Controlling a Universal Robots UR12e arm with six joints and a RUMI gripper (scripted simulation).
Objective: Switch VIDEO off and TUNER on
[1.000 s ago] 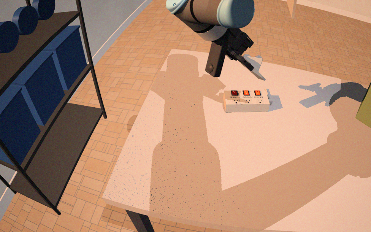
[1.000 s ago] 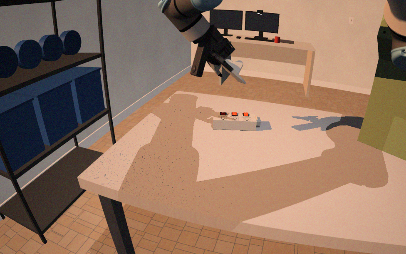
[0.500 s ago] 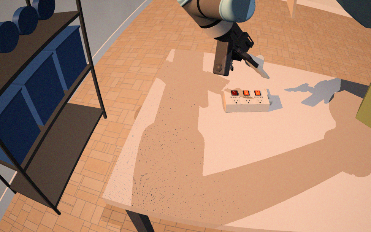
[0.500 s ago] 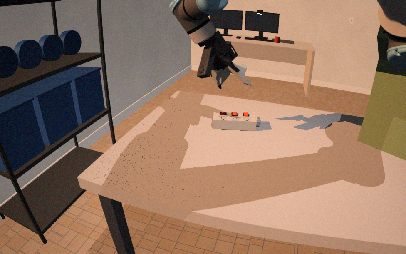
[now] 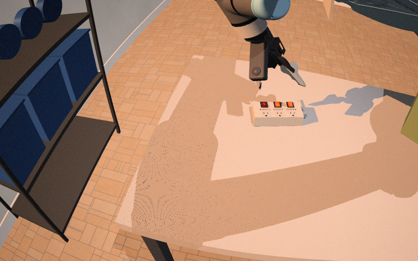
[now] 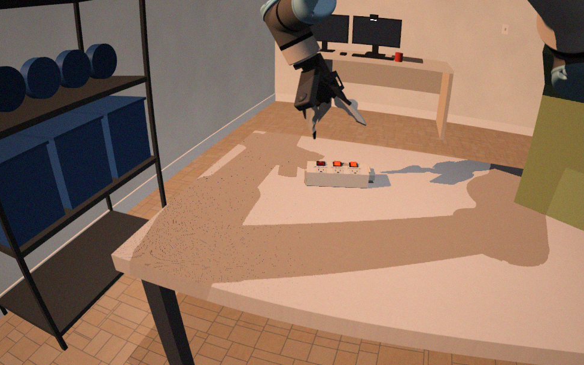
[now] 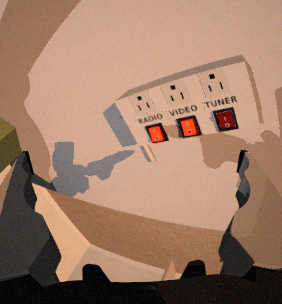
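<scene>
The white power strip (image 5: 277,113) lies on the table with its switches facing up; it also shows in the exterior view (image 6: 337,174) and the wrist view (image 7: 189,112). Its RADIO switch (image 7: 156,133) and VIDEO switch (image 7: 189,127) glow bright orange. Its TUNER switch (image 7: 225,119) is dark red. My gripper (image 5: 280,81) is open and empty. It hovers above the table just behind the strip, nearest the TUNER end, and also shows in the exterior view (image 6: 337,127).
An olive-green block (image 6: 566,163) stands on the table at the right. A dark shelf rack with blue bins (image 6: 54,149) stands on the floor to the left of the table. A desk with monitors (image 6: 376,49) stands at the far wall.
</scene>
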